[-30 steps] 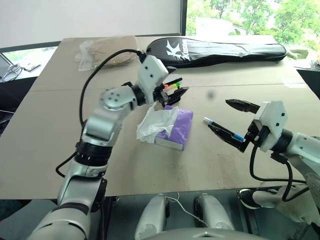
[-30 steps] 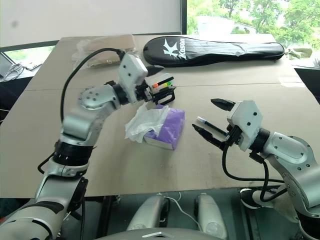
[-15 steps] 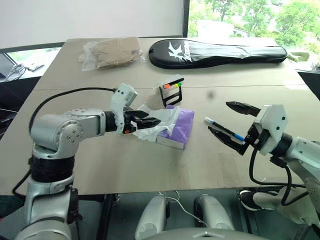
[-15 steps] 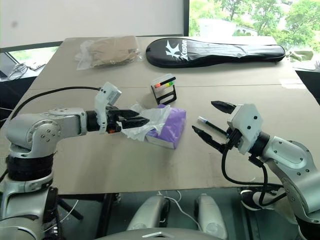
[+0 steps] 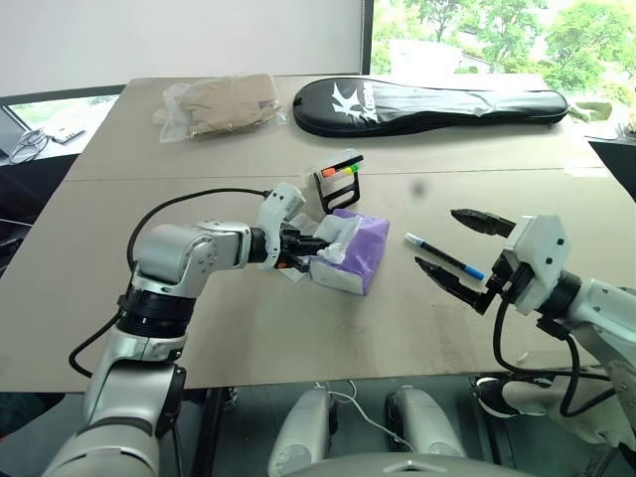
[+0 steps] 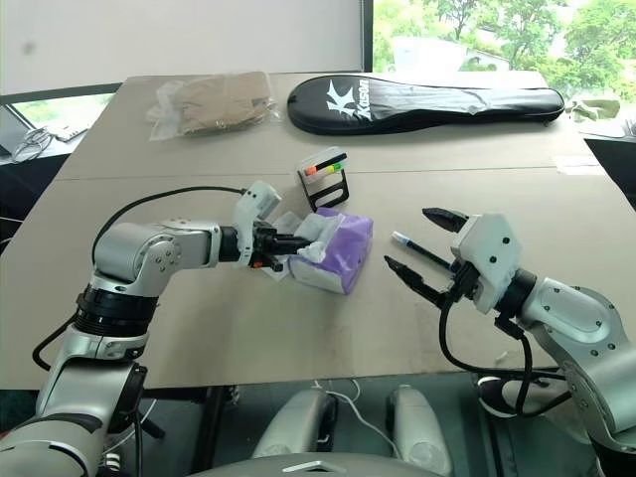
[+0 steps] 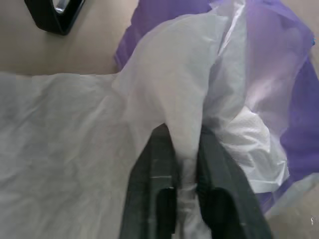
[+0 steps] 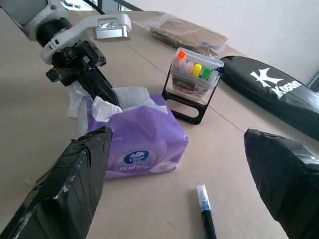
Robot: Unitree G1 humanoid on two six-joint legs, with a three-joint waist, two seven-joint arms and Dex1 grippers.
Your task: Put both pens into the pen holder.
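While lying flat, black pen [image 5: 444,256] shows blue end.

Office-like room (whiteboard [image 5: 179,40], window [image 5: 497,30], table [image 5: 119,199])

A: Daylight comes in through the window [image 5: 497,35] at the far right; the table [image 5: 199,298] is evenly bright, its shadows soft.

B: Greenery outside looks washed out. Up close, the tissue [image 7: 164,99] glares white and blurs.

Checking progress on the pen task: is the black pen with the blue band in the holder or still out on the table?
Out. The black pen lies flat on the table, apart from the pen holder, which holds coloured markers.
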